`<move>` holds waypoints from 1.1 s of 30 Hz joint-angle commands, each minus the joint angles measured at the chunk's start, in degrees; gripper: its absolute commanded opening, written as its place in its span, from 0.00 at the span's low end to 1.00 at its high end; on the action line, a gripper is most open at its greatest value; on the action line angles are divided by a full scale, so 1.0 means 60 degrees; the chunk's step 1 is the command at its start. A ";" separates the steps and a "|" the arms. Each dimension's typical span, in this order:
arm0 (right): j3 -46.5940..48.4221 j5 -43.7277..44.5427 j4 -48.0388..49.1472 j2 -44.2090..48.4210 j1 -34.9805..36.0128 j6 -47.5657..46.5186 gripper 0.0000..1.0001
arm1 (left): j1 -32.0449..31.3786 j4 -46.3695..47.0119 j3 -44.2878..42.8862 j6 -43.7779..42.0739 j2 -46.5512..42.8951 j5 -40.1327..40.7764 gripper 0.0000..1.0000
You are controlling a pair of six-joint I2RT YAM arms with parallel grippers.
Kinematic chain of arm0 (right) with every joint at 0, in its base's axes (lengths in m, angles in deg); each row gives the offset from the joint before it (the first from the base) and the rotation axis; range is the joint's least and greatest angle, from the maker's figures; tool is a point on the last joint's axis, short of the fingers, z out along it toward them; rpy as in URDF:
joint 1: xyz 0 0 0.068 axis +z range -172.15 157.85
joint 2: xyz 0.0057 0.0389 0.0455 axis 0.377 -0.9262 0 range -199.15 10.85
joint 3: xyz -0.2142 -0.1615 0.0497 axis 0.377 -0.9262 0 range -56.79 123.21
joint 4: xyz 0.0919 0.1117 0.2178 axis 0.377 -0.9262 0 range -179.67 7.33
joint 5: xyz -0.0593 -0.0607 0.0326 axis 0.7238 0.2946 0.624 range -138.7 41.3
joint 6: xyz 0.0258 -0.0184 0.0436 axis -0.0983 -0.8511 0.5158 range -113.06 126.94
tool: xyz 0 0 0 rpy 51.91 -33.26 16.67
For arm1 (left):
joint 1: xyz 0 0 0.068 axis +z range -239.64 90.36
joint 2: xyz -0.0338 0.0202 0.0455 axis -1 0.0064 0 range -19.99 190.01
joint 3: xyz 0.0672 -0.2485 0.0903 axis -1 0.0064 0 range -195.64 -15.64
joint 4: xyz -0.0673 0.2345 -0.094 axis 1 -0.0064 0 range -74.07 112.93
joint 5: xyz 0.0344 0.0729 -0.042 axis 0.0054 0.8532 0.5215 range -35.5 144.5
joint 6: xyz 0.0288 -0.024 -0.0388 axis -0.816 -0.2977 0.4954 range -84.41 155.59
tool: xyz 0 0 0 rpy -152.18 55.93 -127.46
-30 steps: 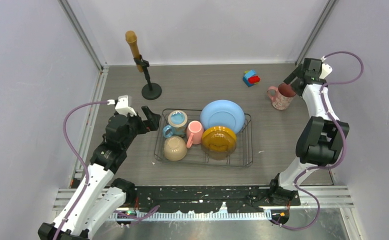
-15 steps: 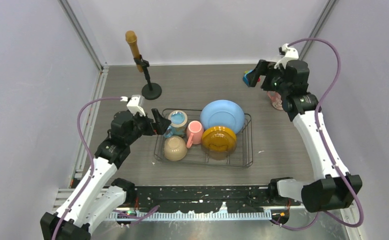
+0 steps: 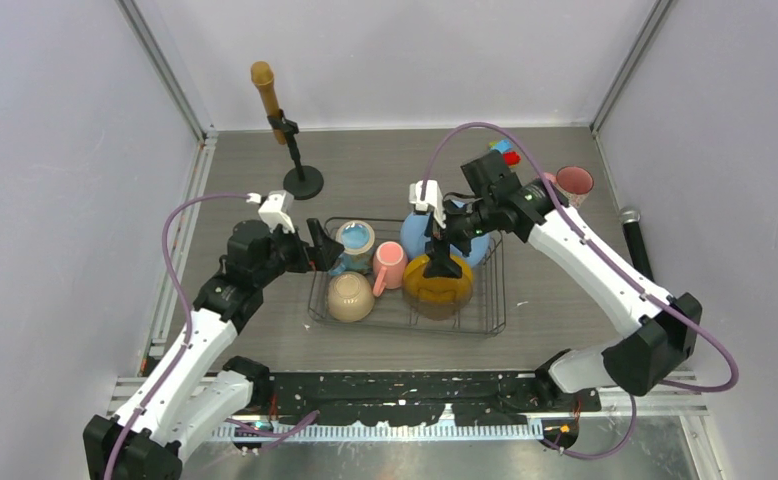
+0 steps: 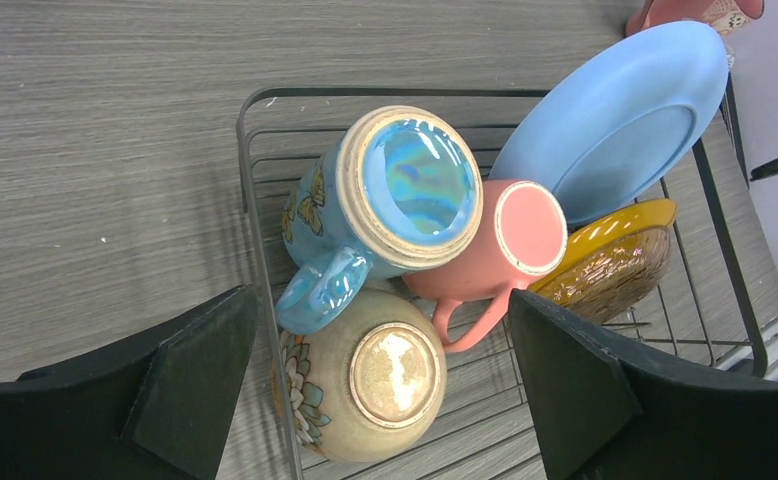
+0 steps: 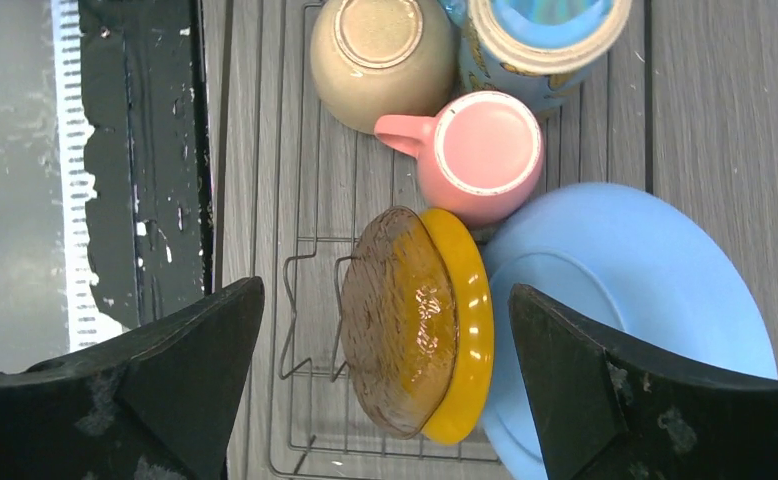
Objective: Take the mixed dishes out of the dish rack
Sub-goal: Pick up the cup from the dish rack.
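Note:
The dark wire dish rack [image 3: 496, 300] holds a blue mug [image 3: 353, 243], a plain pink mug [image 3: 389, 266], an upturned beige bowl [image 3: 350, 297], a yellow patterned plate [image 3: 437, 282] and a light-blue plate [image 3: 477, 240], both plates on edge. The speckled pink mug [image 3: 573, 183] stands on the table at the back right. My left gripper [image 3: 317, 246] is open and empty at the rack's left edge, over the bowl [image 4: 365, 375] and blue mug [image 4: 395, 195]. My right gripper [image 3: 443, 242] is open and empty above the yellow plate [image 5: 420, 320], beside the light-blue plate [image 5: 625, 310].
A black stand with a brown microphone [image 3: 285, 130] is at the back left. A red-blue toy block [image 3: 506, 152] lies behind the rack. A black microphone [image 3: 636, 240] lies along the right wall. A black strip [image 5: 145, 150] borders the table's near edge.
My right arm has swung from the speckled mug at the back right to above the yellow plate in the rack. My left gripper has edged right to the rack's left side.

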 commanded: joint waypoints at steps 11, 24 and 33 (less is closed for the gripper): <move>0.2069 0.0556 -0.0406 -0.2376 0.0965 -0.1842 1.00 | 0.0002 -0.0175 -0.0107 0.0010 -0.0059 -0.0164 1.00; 0.2282 0.2236 0.0843 -0.4027 0.1496 -0.2096 1.00 | 0.0002 -0.0396 -0.0054 -0.0077 -0.0155 -0.0048 1.00; 0.2809 0.2147 0.0246 -0.4684 0.1548 -0.2355 1.00 | 0.0002 -0.0507 -0.0031 -0.0098 -0.0317 -0.0024 1.00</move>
